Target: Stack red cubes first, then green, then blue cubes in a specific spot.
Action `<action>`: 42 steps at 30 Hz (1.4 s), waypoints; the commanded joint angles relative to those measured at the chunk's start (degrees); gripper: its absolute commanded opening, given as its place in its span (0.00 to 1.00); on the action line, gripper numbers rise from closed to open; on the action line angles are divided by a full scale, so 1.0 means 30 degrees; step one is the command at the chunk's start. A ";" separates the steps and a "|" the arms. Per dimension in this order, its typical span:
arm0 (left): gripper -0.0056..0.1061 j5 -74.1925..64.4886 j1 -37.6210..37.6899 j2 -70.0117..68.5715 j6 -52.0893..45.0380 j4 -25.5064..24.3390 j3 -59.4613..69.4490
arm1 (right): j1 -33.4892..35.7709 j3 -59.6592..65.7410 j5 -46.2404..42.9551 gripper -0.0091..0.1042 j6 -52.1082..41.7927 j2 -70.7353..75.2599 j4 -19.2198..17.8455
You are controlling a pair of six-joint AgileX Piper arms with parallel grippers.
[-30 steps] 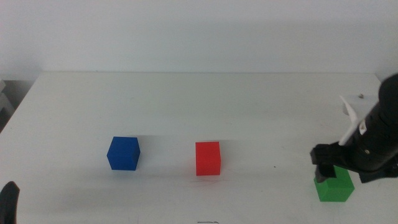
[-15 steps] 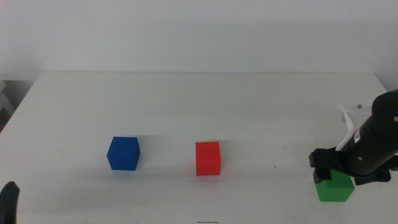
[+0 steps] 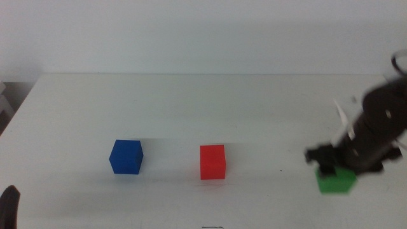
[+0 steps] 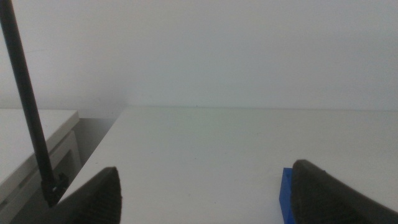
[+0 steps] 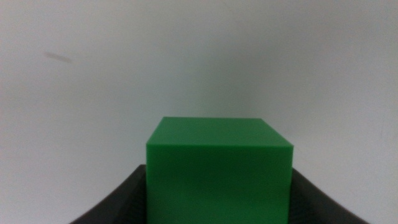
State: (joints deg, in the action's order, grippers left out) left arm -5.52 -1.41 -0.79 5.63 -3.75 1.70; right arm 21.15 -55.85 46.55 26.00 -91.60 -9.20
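- In the middle view the right tool sat at the lower right of the frame, blurred, low over the green cube on the white tabletop.
- That view left the grip unclear; the right wrist view settled it: the green cube filled the space between the two dark jaws, one jaw against each side face, so the right tool was closed on the cube.
- Whether the cube was resting on the tabletop or just off it, neither view made clear.
- The green cube had no long axis; in the right wrist view one face squared up to the camera and its top face lay level.
- The red cube sat just below the centre of the middle view, one face toward the camera, well apart from the green one. Neither wrist view showed it.
- The blue cube stood to the left of the red cube, a clear gap between them, turned slightly so a corner edge faced the camera.
- The left wrist view caught only a sliver of the blue cube, beside one of its jaws at the lower right of that frame.
- The left tool had its jaws spread wide, nothing between them; in the middle view only a dark bit of the left tool showed at the bottom left corner.
- A thin dark rod ran down the left side of the left wrist view, unseen elsewhere.
- A faint dark line marked the tabletop at the bottom edge of the middle view, below the red cube.
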 commanded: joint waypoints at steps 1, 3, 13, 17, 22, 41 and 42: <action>0.88 0.1477 -0.0012 -0.0367 0.0091 0.0137 -0.0054 | 0.1165 -0.2618 0.1483 0.07 0.1109 0.1131 -0.0892; 0.88 0.1477 -0.0012 -0.0367 0.0091 0.0137 -0.0054 | 0.2635 -0.4705 0.3160 0.07 0.2169 0.0778 -0.1250; 0.88 0.1477 -0.0012 -0.0367 0.0091 0.0137 -0.0054 | 0.7103 -1.4896 0.7609 0.07 0.5279 -0.5374 -0.1544; 0.88 0.1477 -0.0012 -0.0367 0.0091 0.0137 -0.0054 | 0.7452 -1.7495 0.8675 0.07 0.5738 -0.7117 -0.1245; 0.88 0.1477 -0.0012 -0.0367 0.0091 0.0137 -0.0054 | 0.7718 -1.8591 0.8695 0.07 0.5905 -0.8142 -0.1040; 0.88 0.1477 -0.0012 -0.0367 0.0091 0.0137 -0.0054 | 0.7851 -1.8974 0.9256 0.07 0.5842 -0.9589 -0.0472; 0.88 0.1477 -0.0012 -0.0367 0.0091 0.0137 -0.0054 | 0.7824 -1.8974 0.9256 0.07 0.5842 -0.9588 -0.0472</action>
State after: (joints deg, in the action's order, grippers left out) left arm -5.52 -1.41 -0.79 5.63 -3.75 1.70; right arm 44.77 -110.96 70.20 43.68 -123.71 -9.51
